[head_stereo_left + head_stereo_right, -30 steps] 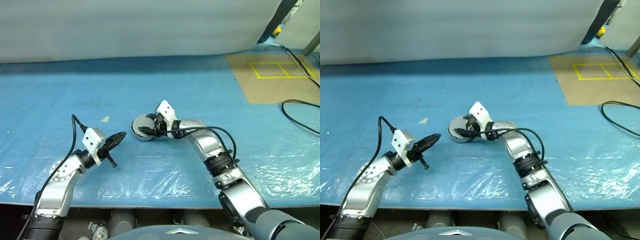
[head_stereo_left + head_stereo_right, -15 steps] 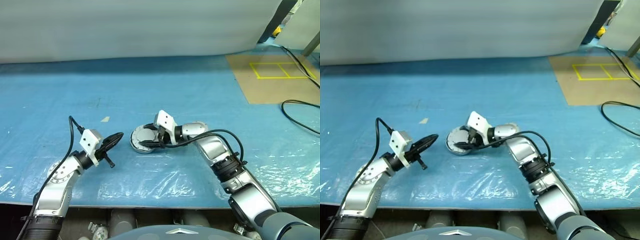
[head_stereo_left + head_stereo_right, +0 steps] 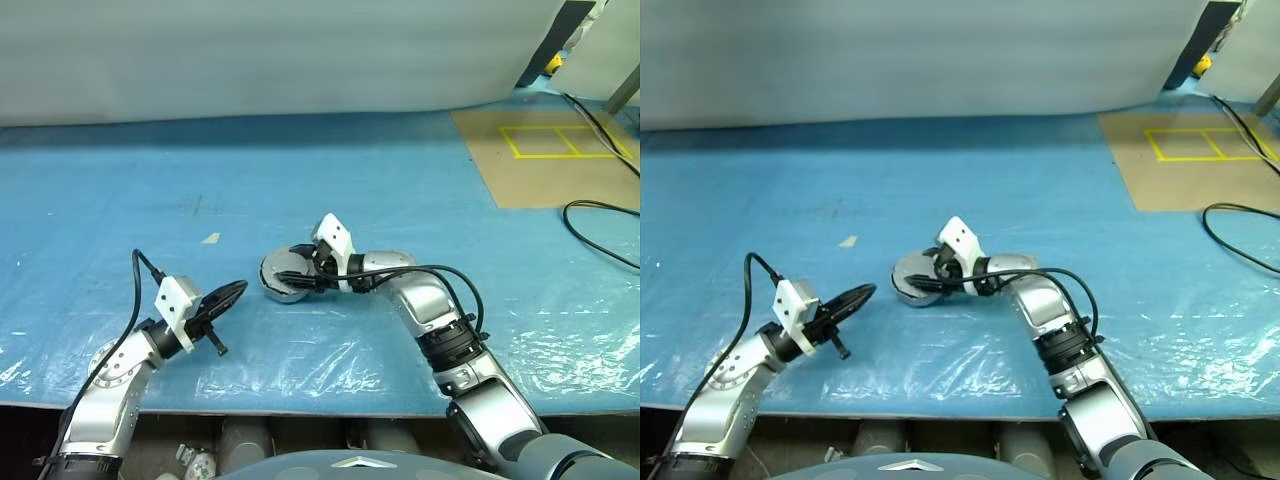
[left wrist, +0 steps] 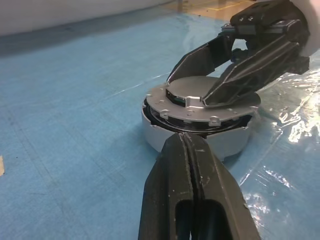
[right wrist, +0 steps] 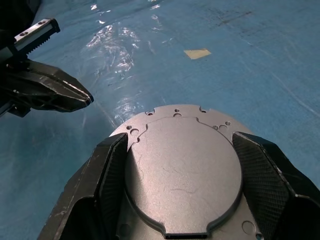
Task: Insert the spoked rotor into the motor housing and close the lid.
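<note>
Over the near left part of the tabletop (image 3: 120,200), the left hand (image 3: 232,291) hangs clenched with nothing between its fingers, pointing at the motor housing (image 4: 165,130) and just short of its wall. Bare blue sheeting lies open behind and to the left of it. The housing sits near the middle of the tabletop, well back from the front edge. The right hand (image 3: 290,280) straddles the flat lid (image 5: 182,165) on top, fingers (image 5: 112,175) at opposite rims, apparently grasping it. The spoked rotor cannot be made out. Farther right lie a brown board (image 3: 545,155) and a black cable (image 3: 600,235).
</note>
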Controlling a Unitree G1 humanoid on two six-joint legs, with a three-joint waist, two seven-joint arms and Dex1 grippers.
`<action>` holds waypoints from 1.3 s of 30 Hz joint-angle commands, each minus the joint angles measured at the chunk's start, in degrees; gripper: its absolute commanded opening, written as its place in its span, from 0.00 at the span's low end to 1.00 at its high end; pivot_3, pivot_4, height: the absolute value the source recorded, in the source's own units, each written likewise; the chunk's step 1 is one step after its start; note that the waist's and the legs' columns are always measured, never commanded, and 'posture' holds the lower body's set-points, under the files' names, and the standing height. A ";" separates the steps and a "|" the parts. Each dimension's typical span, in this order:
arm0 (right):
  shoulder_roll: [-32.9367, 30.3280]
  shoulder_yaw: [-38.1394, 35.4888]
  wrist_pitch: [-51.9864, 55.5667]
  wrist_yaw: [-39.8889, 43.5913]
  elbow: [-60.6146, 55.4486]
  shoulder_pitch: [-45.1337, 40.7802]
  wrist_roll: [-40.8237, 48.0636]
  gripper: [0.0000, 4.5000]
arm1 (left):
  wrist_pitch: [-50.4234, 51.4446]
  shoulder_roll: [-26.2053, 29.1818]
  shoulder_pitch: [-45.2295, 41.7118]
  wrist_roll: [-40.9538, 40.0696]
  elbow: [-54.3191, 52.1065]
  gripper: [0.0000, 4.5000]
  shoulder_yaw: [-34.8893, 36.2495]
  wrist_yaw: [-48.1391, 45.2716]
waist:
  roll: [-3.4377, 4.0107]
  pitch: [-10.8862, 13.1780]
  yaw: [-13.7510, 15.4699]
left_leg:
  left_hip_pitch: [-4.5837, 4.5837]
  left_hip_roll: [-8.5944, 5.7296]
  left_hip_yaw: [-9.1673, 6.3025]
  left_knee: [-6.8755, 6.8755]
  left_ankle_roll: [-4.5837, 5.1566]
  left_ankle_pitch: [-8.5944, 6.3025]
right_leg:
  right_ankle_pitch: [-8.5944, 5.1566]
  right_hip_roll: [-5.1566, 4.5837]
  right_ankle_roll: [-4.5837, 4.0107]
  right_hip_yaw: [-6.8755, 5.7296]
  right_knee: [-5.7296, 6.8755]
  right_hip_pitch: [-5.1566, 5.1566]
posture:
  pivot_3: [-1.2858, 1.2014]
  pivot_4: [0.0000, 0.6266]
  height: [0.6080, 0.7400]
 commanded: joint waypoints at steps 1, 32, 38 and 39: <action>0.35 1.35 3.03 0.17 -1.88 1.08 1.27 0.65 | -1.95 1.04 0.95 -0.16 -1.11 0.00 1.29 -0.90 | 0.00 0.00 -0.02 | 0.00 0.01 0.00 -0.01 0.00 0.00 | 0.00 0.00 0.00 0.00 0.00 0.00 | 0.52 0.24 1.00; 3.08 9.52 5.69 -15.17 -7.16 3.29 -7.07 0.65 | -1.45 0.52 1.19 0.06 -1.09 0.00 0.30 0.62 | 0.01 0.01 -0.17 | 0.26 0.18 0.01 0.03 -0.03 0.00 | 0.01 0.22 0.02 0.09 0.08 0.11 | 0.52 0.24 1.00; 2.17 10.44 3.27 -15.56 -5.30 3.87 -8.73 0.65 | -1.54 0.36 0.91 0.26 -0.83 0.00 0.16 0.75 | 0.01 0.01 -0.17 | 0.45 0.18 0.04 0.03 -0.03 0.00 | 0.00 0.22 0.02 0.14 0.08 0.24 | 0.52 0.24 1.00; 1.70 10.86 2.30 -15.51 -4.94 3.92 -9.29 0.65 | -1.55 0.34 0.88 0.30 -0.83 0.00 0.13 0.78 | 0.01 0.01 -0.17 | 0.44 0.18 0.04 0.03 -0.03 0.00 | 0.00 0.22 0.02 0.14 0.09 0.26 | 0.52 0.24 1.00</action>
